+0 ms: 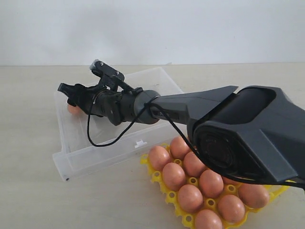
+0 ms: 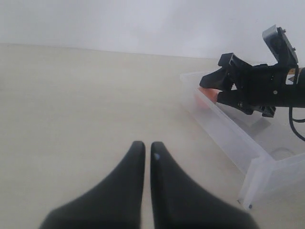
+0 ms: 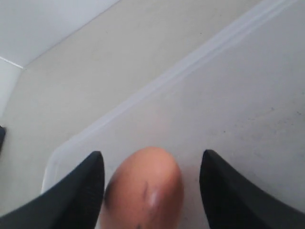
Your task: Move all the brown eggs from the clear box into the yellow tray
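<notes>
The right arm (image 1: 248, 129) wore angular matte-black shells; a thin black cable (image 1: 100, 145) looped under its wrist, beneath a small camera (image 1: 107, 72). The left gripper (image 2: 147, 145) had smooth, tapered black fingers (image 2: 121, 186).

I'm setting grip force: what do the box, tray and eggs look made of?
The box looks like translucent plastic, slightly frosted; the table shows through its walls. The tray is probably moulded plastic, bright yellow, with faintly glossy posts. The eggs have a smooth brown shell with a soft sheen; real or dummy, I cannot tell.
</notes>
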